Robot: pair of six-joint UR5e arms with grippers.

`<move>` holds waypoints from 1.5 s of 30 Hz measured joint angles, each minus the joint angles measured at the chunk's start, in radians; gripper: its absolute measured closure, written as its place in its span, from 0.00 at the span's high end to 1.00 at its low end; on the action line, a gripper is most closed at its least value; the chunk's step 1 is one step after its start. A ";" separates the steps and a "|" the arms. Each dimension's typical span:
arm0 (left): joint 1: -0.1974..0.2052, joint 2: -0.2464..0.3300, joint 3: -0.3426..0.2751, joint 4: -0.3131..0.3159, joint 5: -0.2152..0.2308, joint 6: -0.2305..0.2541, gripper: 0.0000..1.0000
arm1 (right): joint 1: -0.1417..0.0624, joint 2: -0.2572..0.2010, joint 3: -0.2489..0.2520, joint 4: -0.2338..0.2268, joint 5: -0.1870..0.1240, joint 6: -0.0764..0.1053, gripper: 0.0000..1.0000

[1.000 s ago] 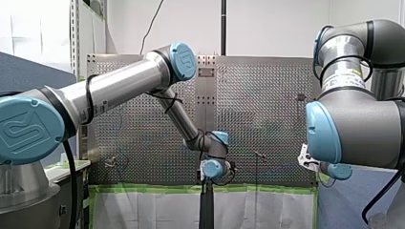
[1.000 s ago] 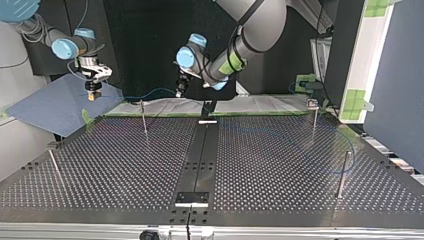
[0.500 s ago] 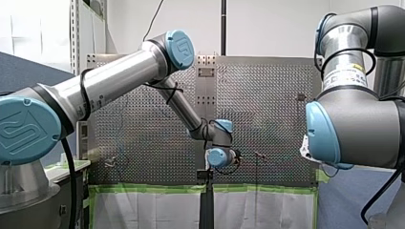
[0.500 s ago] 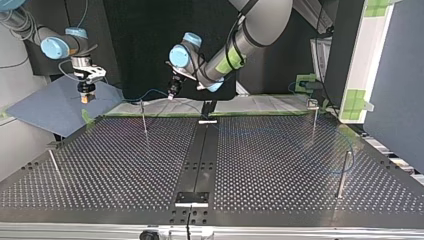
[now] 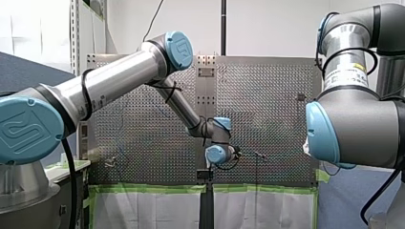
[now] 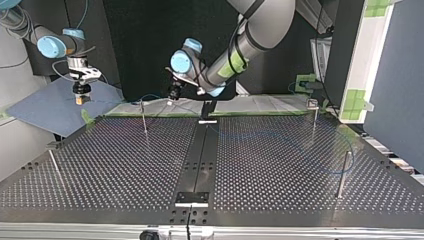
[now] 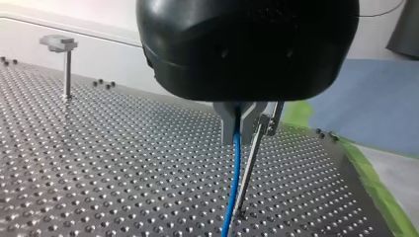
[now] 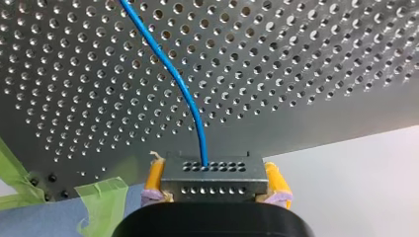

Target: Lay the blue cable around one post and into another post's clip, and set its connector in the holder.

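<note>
1. Since 1 s ago my right gripper (image 6: 79,98) has shifted toward the top view's left edge. My left gripper (image 6: 173,98) slid slightly left, toward a thin post (image 6: 143,117).
2. Table (image 6: 280,165): grey perforated plate w/ dark strip (image 6: 200,155) down the ctr. Green tape (image 8: 101,202) & white sheet (image 6: 260,104) at its far edge, blue cloth (image 6: 50,107) upper left of top view.
3. Right gripper's yellow pads (image 8: 155,178) clamped on the dark connector (image 8: 212,173), beyond the table's far-left corner.
4. Left gripper pinched on the blue cable (image 7: 235,168), just beside that post.
5. Cable then sweeps over the table's right half to a second post (image 6: 343,172) near the right edge.
6. Third post (image 6: 314,117) at far right corner, well apart from both grippers.
</note>
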 joint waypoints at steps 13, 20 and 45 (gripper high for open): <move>0.028 0.000 0.001 0.000 0.004 -0.017 0.00 | 0.002 0.000 0.000 -0.004 0.000 0.011 0.00; 0.041 -0.003 0.000 -0.001 0.008 -0.014 0.00 | 0.006 0.001 0.000 -0.004 0.000 0.011 0.00; 0.068 -0.054 0.017 0.006 0.048 -0.031 0.00 | 0.022 0.002 0.000 -0.023 0.003 0.027 0.00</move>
